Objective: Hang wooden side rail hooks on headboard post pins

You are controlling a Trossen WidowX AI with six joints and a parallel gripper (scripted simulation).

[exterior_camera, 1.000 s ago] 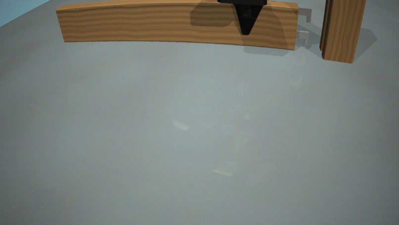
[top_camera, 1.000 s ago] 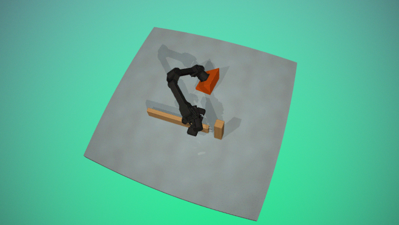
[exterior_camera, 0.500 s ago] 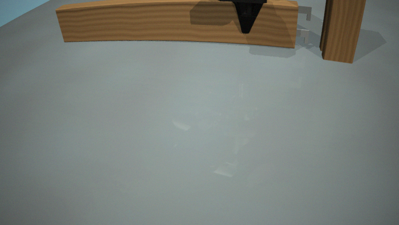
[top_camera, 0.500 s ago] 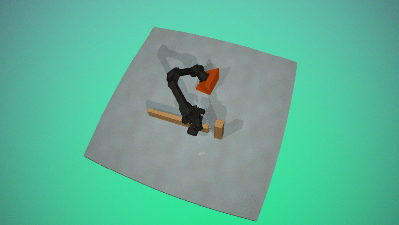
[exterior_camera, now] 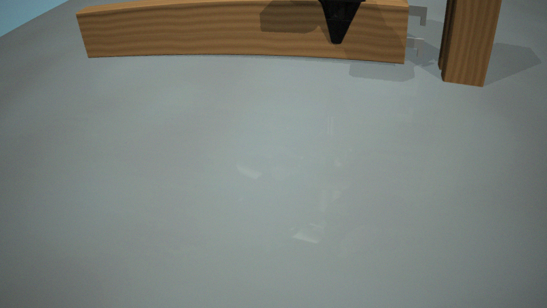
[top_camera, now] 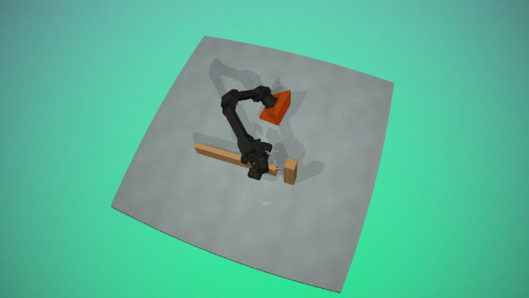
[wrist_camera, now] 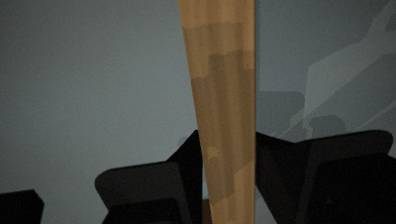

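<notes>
On the grey surface (top_camera: 207, 207) (exterior_camera: 191, 229) (wrist_camera: 99, 74), in the top view, lies the long wooden rail (top_camera: 218, 154) (exterior_camera: 199, 34) (wrist_camera: 225, 99), and it points with its hook end to the short wooden post (top_camera: 290, 171) (exterior_camera: 468, 42). The black arm (top_camera: 234, 122) reaches over from the orange block (top_camera: 284, 105), and its pincer (top_camera: 258, 166) (exterior_camera: 336, 38) (wrist_camera: 214, 131) is above the rail near the hook end. I think it is held there because this end must be lifted and guided, while the far end can stay down as a support.

In the exterior view, the rail stands on its narrow edge. Two steel hooks, the upper hook (exterior_camera: 419, 10) and the lower hook (exterior_camera: 415, 41), come out from its end with their tips turned down, one above the other. This is surely so that they can drop on the pins from above. They are apart from the post, which stands upright with a dark groove on the rail's side; the pins I cannot see. The hanging is therefore not yet done.

In the wrist view, the pincer is closed on the rail, one finger at each broad side. Such a grip should keep the rail upright, but it could tilt between the fingers during the lift.
</notes>
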